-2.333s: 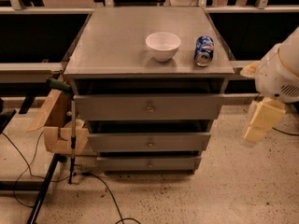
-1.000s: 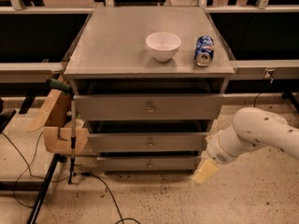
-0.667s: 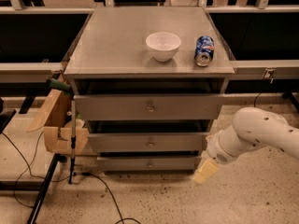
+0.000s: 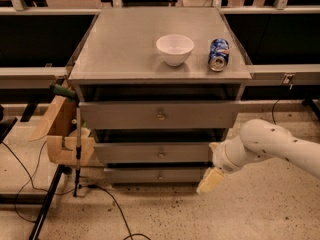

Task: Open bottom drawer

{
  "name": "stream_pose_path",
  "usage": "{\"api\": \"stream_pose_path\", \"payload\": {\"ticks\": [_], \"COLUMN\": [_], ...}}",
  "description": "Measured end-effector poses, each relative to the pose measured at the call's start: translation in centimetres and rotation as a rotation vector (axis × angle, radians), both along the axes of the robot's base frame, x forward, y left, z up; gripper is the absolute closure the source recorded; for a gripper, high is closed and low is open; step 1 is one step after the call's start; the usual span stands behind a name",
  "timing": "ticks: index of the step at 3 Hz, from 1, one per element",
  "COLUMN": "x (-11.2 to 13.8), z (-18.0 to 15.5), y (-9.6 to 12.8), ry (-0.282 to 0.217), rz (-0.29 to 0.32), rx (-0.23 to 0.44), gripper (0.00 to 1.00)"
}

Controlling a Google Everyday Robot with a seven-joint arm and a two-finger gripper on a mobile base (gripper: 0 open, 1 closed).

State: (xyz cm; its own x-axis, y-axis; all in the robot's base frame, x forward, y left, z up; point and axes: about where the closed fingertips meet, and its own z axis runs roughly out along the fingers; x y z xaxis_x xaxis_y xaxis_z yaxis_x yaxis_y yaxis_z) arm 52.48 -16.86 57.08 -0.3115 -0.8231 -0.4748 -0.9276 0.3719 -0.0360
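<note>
The grey cabinet (image 4: pixel 160 54) has three drawer fronts. The bottom drawer (image 4: pixel 145 175) is the lowest and narrowest panel, near the floor, with a small round knob (image 4: pixel 160 175) at its centre; it sits flush and closed. My gripper (image 4: pixel 210 181) hangs at the end of the white arm (image 4: pixel 265 146), low by the floor at the right end of the bottom drawer's front, to the right of the knob. It holds nothing that I can see.
A white bowl (image 4: pixel 174 49) and a blue soda can (image 4: pixel 219 54) stand on the cabinet top. A cardboard box (image 4: pixel 62 134) and a thin pole (image 4: pixel 78 149) stand left of the cabinet. Cables (image 4: pixel 107 206) lie on the speckled floor.
The arm came down from high at the right of the cabinet to the bottom drawer's right end. Over the last second it has moved left. The drawers stay closed.
</note>
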Motion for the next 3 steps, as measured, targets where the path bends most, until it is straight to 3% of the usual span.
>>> {"api": "stream_pose_path", "payload": {"ticks": [1,3], "x": [2.9,4.7], "z": [-9.4,-21.2], "y": [2.1,2.0], "ry": [0.099,0.288], "rz": [0.039,-0.016], "rx": [-0.010,-0.103], "gripper": [0.00,0.00]}}
